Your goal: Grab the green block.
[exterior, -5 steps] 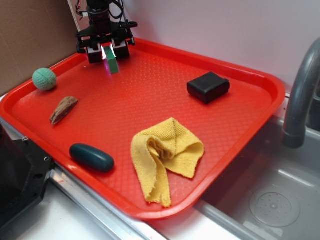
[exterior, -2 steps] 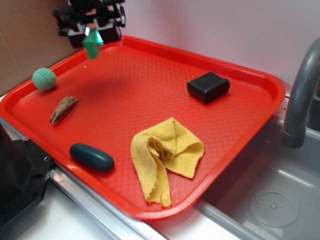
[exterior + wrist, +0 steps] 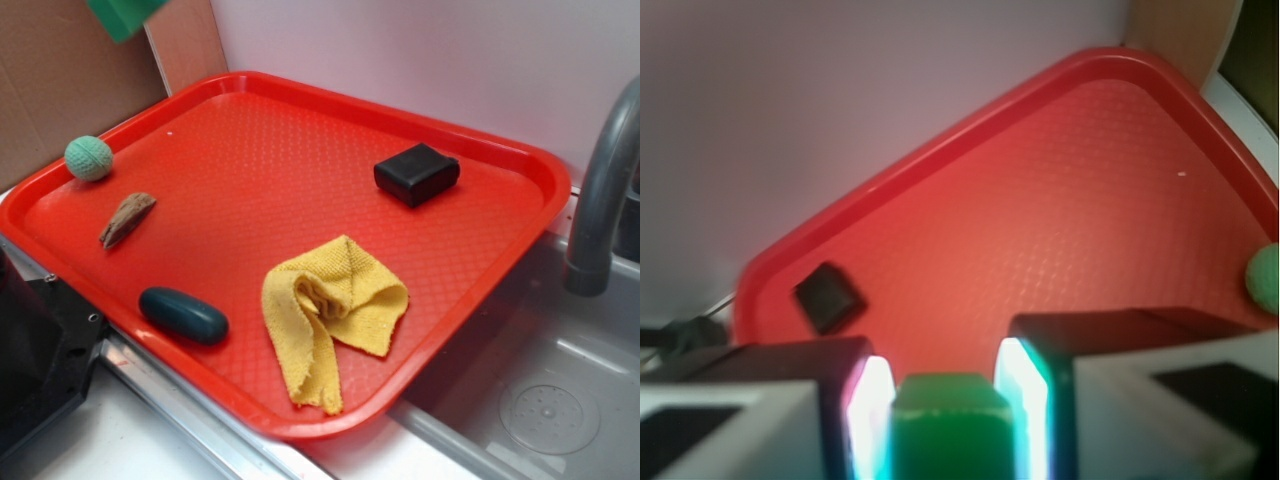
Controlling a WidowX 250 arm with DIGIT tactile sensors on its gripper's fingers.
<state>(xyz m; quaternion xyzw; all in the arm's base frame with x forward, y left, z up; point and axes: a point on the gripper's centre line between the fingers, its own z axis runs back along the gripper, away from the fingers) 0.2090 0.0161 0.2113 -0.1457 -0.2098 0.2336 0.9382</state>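
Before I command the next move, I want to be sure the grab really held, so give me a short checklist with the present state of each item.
1. Green block sits between the pincer fingers: ok, seen in the wrist view.
2. Block lifted off the red tray: ok, the exterior view shows it up at the top edge of the picture, well above the tray.
3. Grip firm enough not to slip: cannot tell, contact faces are washed out by glare.
4. Nothing else caught with the block: ok, only green shows between the fingers.
5. Black box, yellow cloth, pale-green ball lie apart on the tray: ok.
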